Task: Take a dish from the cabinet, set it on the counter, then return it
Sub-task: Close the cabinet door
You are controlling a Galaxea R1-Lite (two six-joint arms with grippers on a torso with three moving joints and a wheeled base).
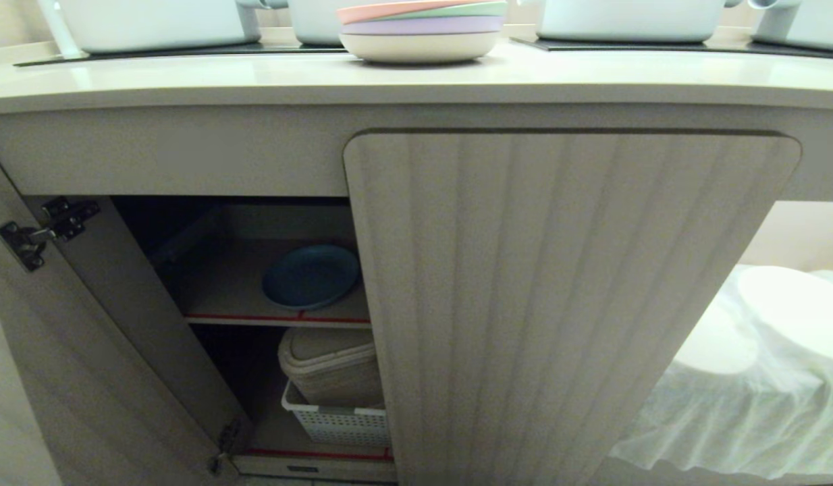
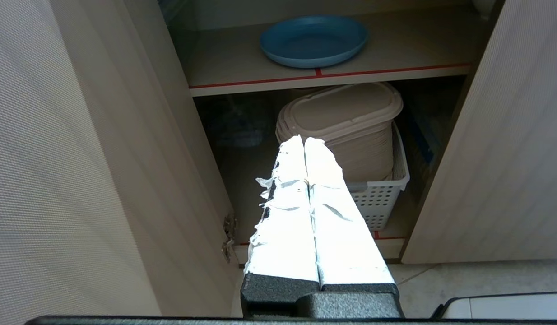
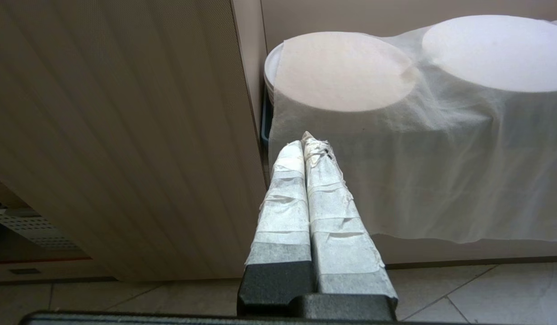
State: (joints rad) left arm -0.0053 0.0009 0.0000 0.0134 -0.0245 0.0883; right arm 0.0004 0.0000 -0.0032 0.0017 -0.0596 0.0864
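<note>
Two grippers are in your wrist views, and both are pressed tight shut with nothing in them. Your left gripper (image 2: 304, 143) hangs in front of the open side of the cabinet (image 1: 572, 304), out in the air, touching nothing. Its taped fingers (image 2: 323, 216) point in at the stack of beige tubs (image 2: 346, 122) sitting in a white basket (image 2: 380, 198) on the cabinet floor. Your right gripper (image 3: 304, 143) hangs in front of the cabinet's closed door, near its edge, and it also touches nothing. Just past that edge you can see a white cloth (image 3: 441, 171) draped over round shapes.

Look inside the cabinet for the dish (image 1: 311, 275). It lies flat on the inner shelf (image 1: 214, 290), close to the red front edge, above the tubs. The cabinet's left door (image 1: 86, 378) stands swung open. Up on the desk (image 1: 254, 77) over the cabinet sits a stack of pastel plates (image 1: 422, 30), well apart from the dish.
</note>
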